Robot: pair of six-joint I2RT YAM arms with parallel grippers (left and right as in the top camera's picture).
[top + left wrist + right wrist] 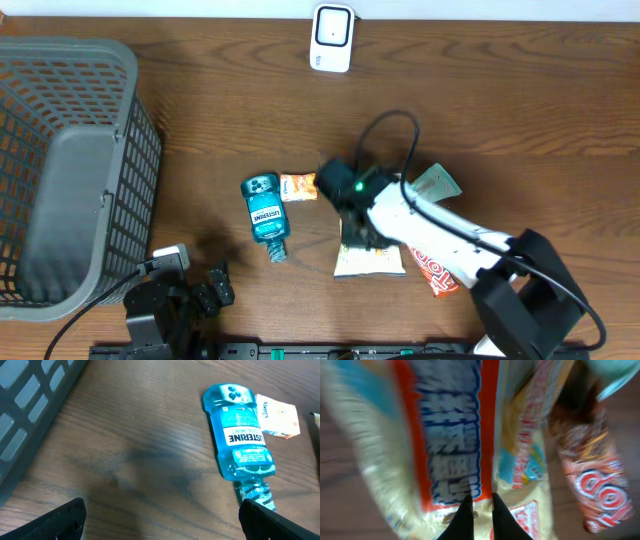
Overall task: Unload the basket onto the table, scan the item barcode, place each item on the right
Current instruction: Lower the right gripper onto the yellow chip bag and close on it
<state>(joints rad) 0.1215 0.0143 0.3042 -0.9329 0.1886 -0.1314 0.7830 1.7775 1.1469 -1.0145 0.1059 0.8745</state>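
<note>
Grey basket (140, 150) far left on the table (520, 90). Left gripper (162, 505) sits low at the near edge just right of the basket, fingers wide apart, nothing between them, only bare wood.

Blue mouthwash bottle (240, 435) lies flat ahead of it, label up, cap end toward the left arm. Small orange packet (298, 187) is just beside the bottle's base on the right; touching or a hair apart, can't tell.

White scanner (331, 37) at the far edge, near centre, well apart from everything else.

Right gripper (481, 500) is down over the pile right of centre. Fingers nearly together, thin slit between the tips. Wrist view is blurred, so I can't tell if they pinch anything.

Item: cream snack bag (370, 262), flat on the table directly under the right gripper, right of the bottle. Wrist view shows its red-and-blue printed panel right behind the fingertips. No barcode readable.

Green packet (437, 181) lies on the far side of the right arm. Red-orange packet (437, 272) lies just right of the snack bag, partly under the arm.
</note>
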